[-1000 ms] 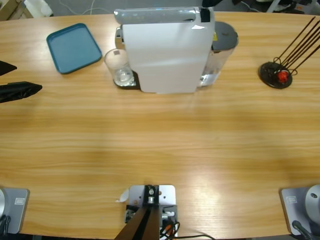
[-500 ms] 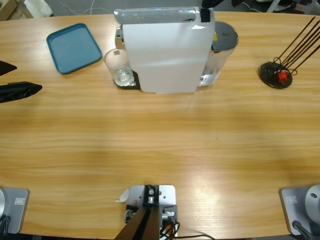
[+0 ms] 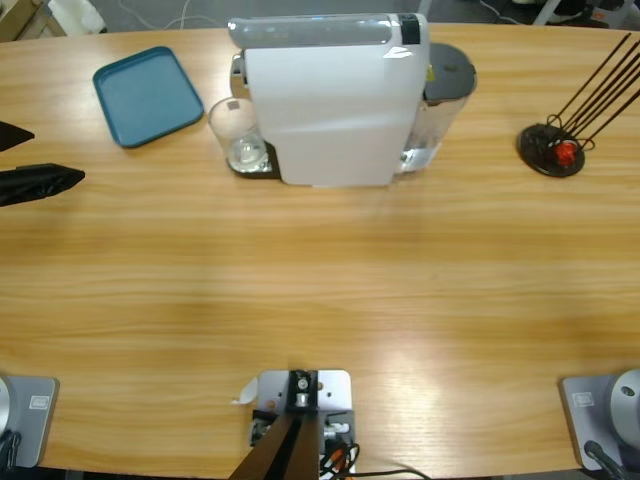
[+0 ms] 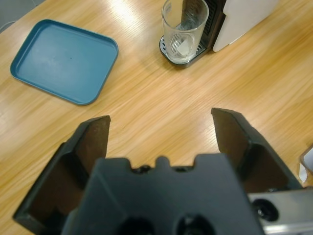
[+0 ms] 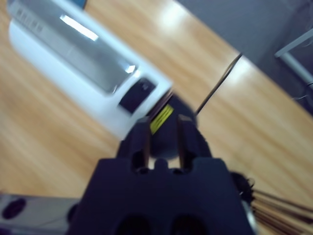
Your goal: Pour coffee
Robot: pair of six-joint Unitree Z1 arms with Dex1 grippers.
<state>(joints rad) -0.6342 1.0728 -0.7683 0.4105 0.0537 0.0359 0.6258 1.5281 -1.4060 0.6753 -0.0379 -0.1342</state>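
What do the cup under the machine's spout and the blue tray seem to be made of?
The cup looks like clear glass: the drip grid shows through its wall. The tray looks like matte teal plastic, one moulded piece with rounded corners and a raised rim, though coated metal can't be excluded.

1 glass (image 3: 238, 132) | 1 coffee machine (image 3: 330, 100) | 1 blue tray (image 3: 147, 94) | 1 stick holder (image 3: 552, 150)

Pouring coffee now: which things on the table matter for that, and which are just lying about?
For the job: clear glass on the drip tray, white coffee machine, left hand, right hand.

Lying about: blue tray, black rod stand.
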